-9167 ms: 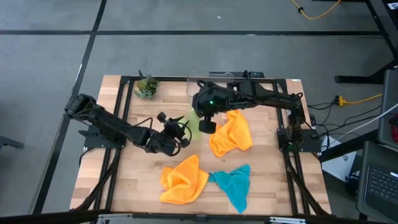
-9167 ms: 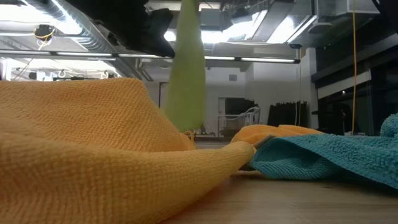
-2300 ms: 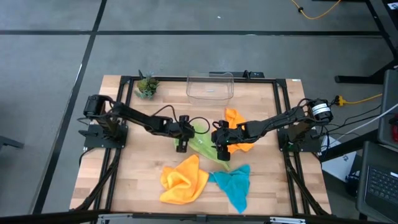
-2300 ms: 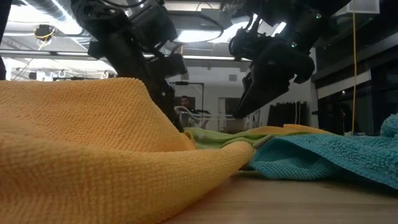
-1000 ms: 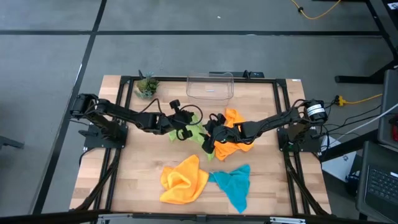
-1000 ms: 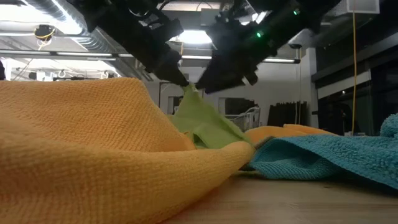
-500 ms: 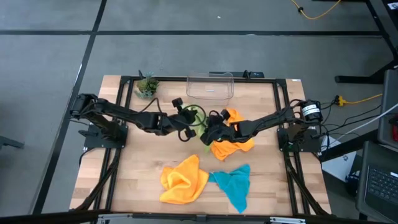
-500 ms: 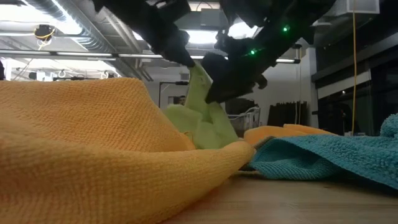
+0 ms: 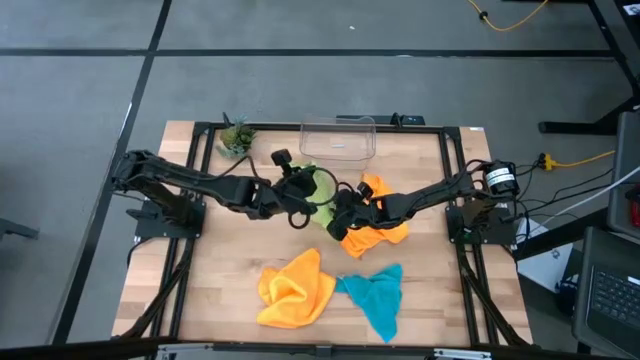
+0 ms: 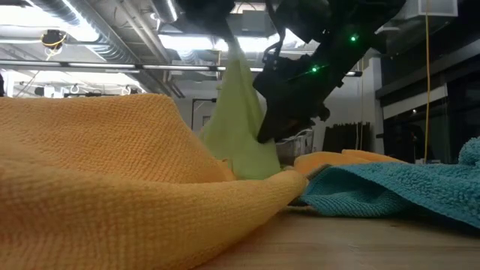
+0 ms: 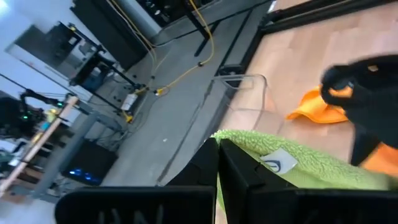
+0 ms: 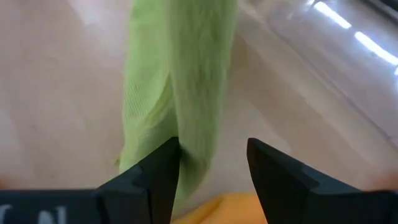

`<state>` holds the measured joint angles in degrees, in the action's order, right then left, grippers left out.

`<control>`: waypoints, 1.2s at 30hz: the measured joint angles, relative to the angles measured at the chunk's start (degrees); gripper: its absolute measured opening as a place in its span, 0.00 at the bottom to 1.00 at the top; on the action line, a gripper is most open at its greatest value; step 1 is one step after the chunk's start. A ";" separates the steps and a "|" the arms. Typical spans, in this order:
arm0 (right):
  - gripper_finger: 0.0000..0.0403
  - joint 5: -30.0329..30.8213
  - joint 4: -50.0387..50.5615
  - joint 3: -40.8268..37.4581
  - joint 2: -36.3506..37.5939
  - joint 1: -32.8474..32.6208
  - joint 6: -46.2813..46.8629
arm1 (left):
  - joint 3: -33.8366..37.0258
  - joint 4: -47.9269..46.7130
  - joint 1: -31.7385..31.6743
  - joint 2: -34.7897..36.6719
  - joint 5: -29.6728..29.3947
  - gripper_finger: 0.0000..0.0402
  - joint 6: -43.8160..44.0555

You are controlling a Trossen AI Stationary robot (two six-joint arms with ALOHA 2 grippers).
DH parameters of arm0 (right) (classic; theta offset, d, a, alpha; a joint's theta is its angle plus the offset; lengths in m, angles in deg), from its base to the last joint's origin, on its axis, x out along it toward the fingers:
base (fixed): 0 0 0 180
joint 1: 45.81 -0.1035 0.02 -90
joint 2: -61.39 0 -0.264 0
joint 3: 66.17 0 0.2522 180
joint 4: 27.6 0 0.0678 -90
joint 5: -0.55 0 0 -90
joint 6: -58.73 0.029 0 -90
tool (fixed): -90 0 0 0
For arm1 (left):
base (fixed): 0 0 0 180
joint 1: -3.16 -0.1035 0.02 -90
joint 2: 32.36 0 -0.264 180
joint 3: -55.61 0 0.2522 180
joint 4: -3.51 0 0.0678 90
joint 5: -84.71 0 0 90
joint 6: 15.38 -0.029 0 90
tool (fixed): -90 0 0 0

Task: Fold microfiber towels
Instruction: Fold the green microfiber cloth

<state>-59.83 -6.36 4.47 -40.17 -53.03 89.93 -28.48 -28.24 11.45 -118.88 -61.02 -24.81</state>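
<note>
My left gripper (image 9: 303,186) is shut on the lime green towel (image 10: 238,112), which hangs from it over the middle of the table. My right gripper (image 12: 211,155) stands open beside the hanging cloth, low and to its right. The towel (image 12: 180,87) drops past one of its fingers (image 12: 163,167). One orange towel (image 9: 377,215) lies crumpled under the right arm. A second orange towel (image 9: 295,288) and the teal towel (image 9: 375,297) lie bunched near the front edge. My left gripper pinches the green towel's upper edge (image 11: 249,157) between its two shut fingers, close to the white tag (image 11: 280,163). The towel hangs slack below it. The near orange towel hides its lower end in the low view. My right gripper: whether its finger touches the hanging cloth, I cannot tell.
A clear plastic bin (image 9: 338,138) stands at the far edge in the middle. A small potted plant (image 9: 236,138) is at the far left. A dark metal frame (image 9: 200,125) runs around the wooden table top.
My left gripper has risen and drawn the green towel from a low heap into a tall hanging fold. The towel's top has gone up with the gripper while its lower end has stayed near the table. My right gripper has sunk a little and tipped downward beside the cloth.
</note>
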 joint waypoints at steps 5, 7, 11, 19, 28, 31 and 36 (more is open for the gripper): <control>0.47 -4.38 -0.09 0.08 0.00 -0.79 -3.20 | -7.46 -9.36 1.19 0.02 -5.11 0.00 0.45; 0.47 -5.78 -1.44 0.22 0.00 -1.27 -5.22 | -9.89 -13.02 1.48 0.02 -6.56 0.00 2.08; 0.47 -9.48 -4.59 0.33 0.02 -2.19 -10.70 | -12.47 -19.95 1.69 0.11 -6.95 0.00 8.46; 0.47 -13.39 -4.13 0.35 0.04 -3.90 -14.93 | -10.01 -47.32 1.83 -0.36 6.58 0.00 40.06; 0.47 -22.00 -9.47 0.37 0.04 -3.92 -23.48 | 5.19 -48.39 2.55 -0.37 27.64 0.00 59.71; 0.47 -22.21 -9.74 0.37 -0.17 -3.95 -24.06 | 9.74 -43.13 2.85 -0.39 29.80 0.00 61.08; 0.47 -21.89 -13.14 0.41 -4.27 -3.50 -25.87 | 13.77 -37.62 3.37 -0.39 29.86 0.00 61.88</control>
<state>-81.72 -19.50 4.89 -44.44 -56.53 64.07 -14.71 -65.86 14.82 -119.27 -31.16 37.07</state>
